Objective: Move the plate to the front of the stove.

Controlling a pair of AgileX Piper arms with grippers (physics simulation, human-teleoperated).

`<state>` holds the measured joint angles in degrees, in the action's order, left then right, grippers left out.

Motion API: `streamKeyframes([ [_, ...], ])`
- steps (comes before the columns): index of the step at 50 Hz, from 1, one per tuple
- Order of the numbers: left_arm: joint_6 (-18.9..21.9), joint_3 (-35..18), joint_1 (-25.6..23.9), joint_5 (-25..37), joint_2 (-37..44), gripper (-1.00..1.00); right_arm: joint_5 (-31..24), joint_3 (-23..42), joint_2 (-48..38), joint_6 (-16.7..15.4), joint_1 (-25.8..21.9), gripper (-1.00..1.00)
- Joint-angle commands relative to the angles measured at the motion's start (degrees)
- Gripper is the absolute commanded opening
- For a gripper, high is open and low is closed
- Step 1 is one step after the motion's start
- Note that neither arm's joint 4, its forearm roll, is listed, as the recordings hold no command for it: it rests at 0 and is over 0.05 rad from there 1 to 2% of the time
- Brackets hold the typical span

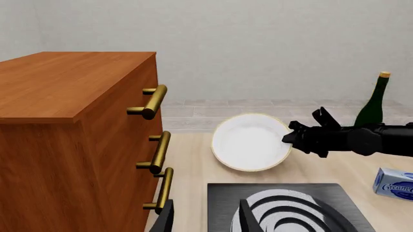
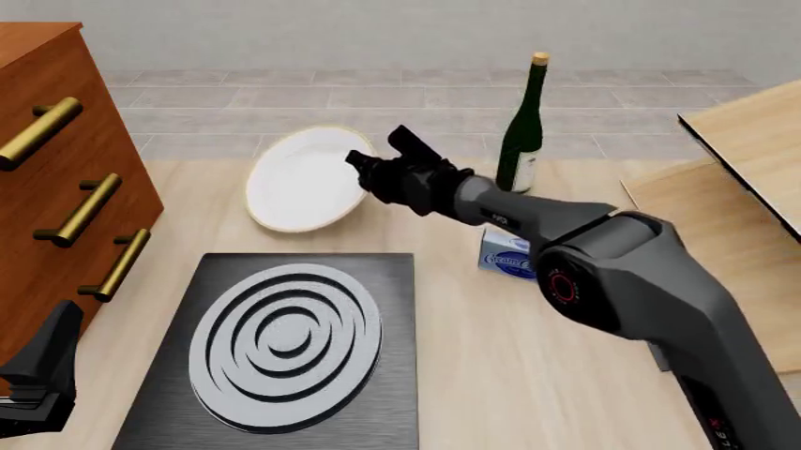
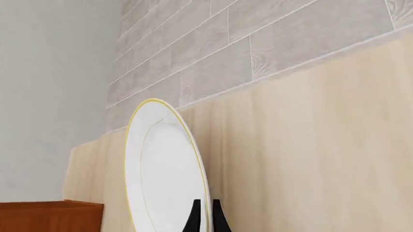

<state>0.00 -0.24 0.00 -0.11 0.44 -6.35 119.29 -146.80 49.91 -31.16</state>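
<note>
Plate [image 2: 298, 180], tilted, its far edge raised off the table [image 2: 501, 375], beyond the stove [image 2: 285, 349] and right of the wooden drawer cabinet [image 2: 56, 178]. Right gripper [image 2: 355, 169] pinches the plate's right rim between nearly closed fingers. Left gripper [image 1: 205, 220], fingers spread, hangs near the stove's front-left corner. Wine bottle [image 2: 523, 127] and cream-cheese box [image 2: 507, 255] stand right of the plate.

Front view looks down the table from above — the right wrist view sits low, the left one high, both sharing the plate [image 1: 250, 141].
</note>
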Motion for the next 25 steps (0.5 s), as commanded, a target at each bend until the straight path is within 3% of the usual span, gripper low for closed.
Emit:
streamKeyframes([
  [1, 0.0, 0.0, 0.0, 0.0, 0.0, 1.0, -2.77, 5.53, -3.27, 0.2, 0.25, -1.0],
  [8, 0.0, 0.0, -0.01, 0.0, -0.01, 1.0, -4.25, 9.09, -6.57, 0.45, 0.29, -1.0],
  [25, 0.0, 0.0, -0.01, 0.0, 0.0, 1.0, -4.2, 10.64, -9.75, 0.14, 0.26, -1.0],
])
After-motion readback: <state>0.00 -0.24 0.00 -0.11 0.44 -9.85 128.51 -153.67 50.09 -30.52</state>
